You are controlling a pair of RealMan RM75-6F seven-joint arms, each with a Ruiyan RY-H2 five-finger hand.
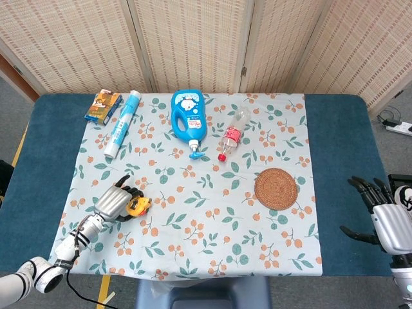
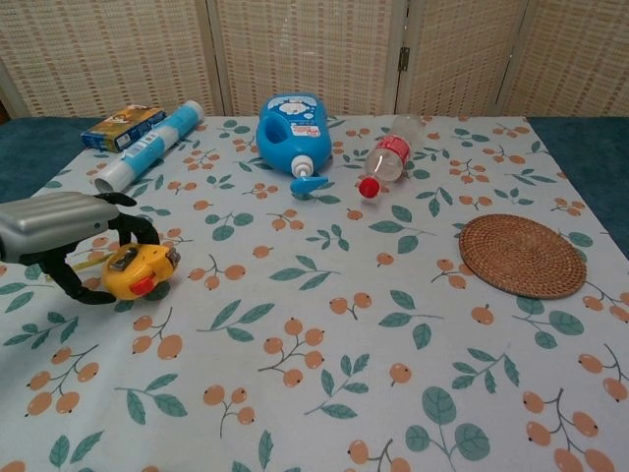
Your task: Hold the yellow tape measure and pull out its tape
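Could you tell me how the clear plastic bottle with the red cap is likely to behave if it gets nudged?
The clear plastic bottle with the red cap lies on its side, so a sideways nudge would probably roll it. It looks empty, hence likely light and easily shifted. Its thin walls may dent under a firm squeeze.
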